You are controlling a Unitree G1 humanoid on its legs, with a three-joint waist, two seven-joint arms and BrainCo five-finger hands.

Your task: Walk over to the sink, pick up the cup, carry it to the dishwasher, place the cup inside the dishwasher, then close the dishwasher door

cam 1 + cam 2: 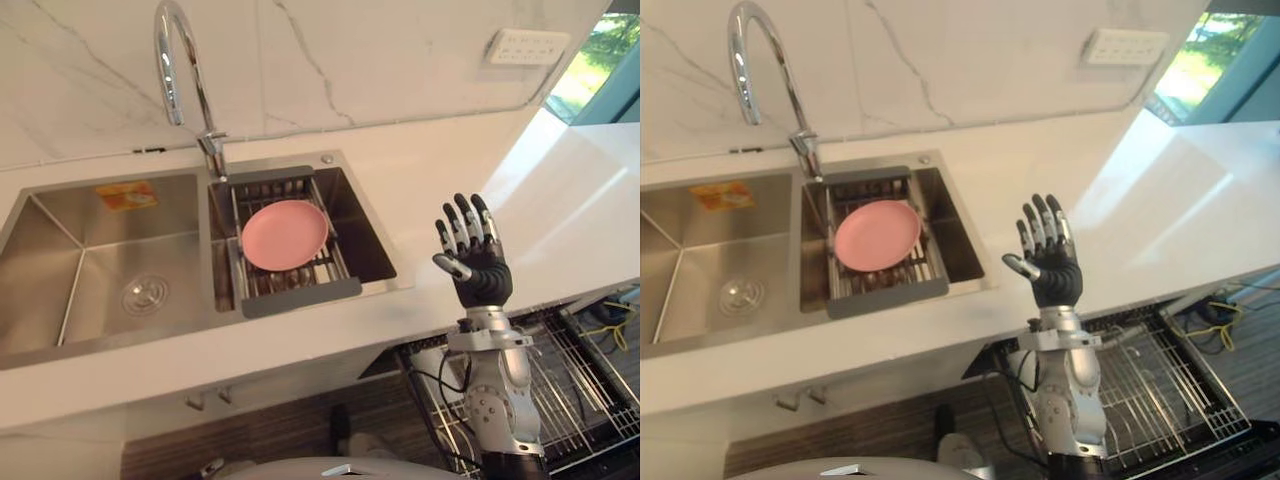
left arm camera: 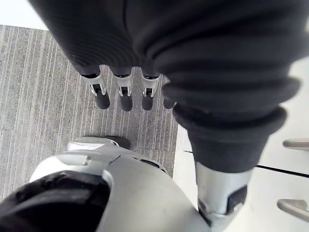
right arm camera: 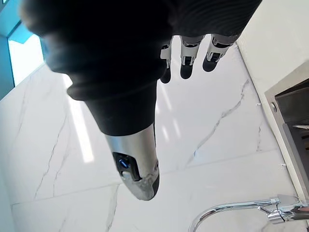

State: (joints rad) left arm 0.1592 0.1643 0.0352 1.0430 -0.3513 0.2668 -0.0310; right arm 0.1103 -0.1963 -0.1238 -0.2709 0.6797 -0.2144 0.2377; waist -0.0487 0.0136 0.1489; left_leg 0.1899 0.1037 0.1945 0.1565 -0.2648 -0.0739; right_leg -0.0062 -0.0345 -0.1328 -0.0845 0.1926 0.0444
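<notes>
Two basins are sitting side by side in the steel sink [image 1: 60, 215], which is set into a white counter [image 1: 430, 170] below a marble wall [image 1: 330, 60]. A curved chrome faucet [image 1: 213, 150] is rising from the far rim between them. In the left basin [image 1: 95, 250] a round drain [image 1: 145, 293] is showing, with an orange sticker [image 1: 125, 193] on the far wall. Across the right basin [image 1: 362, 235] a grey drain rack [image 1: 300, 297] is lying, and a pink plate [image 1: 285, 235] is resting flat on it. Where the cup is I cannot tell. To the right of the sink, the right hand [image 1: 482, 272] is standing upright above the near edge of the counter, fingers [image 3: 187, 58] straight and spread, thumb out toward the sink, holding nothing and touching nothing. Below the counter on the near right, the dishwasher rack [image 1: 1160, 370] is standing pulled out, its wire grid bare but for a white object at its left side, as far as the views are showing. On the wall at the far right a white outlet plate [image 1: 527, 45] is sitting beside a window [image 1: 595, 60]. The left hand [image 2: 126, 92] is hanging low over a grey wood-grain floor [image 2: 43, 96], next to white cabinet fronts with metal handles [image 2: 295, 143]; its fingers seem to be pointing straight down and relaxed, grasping nothing, though little of them is showing past the dark cover.
</notes>
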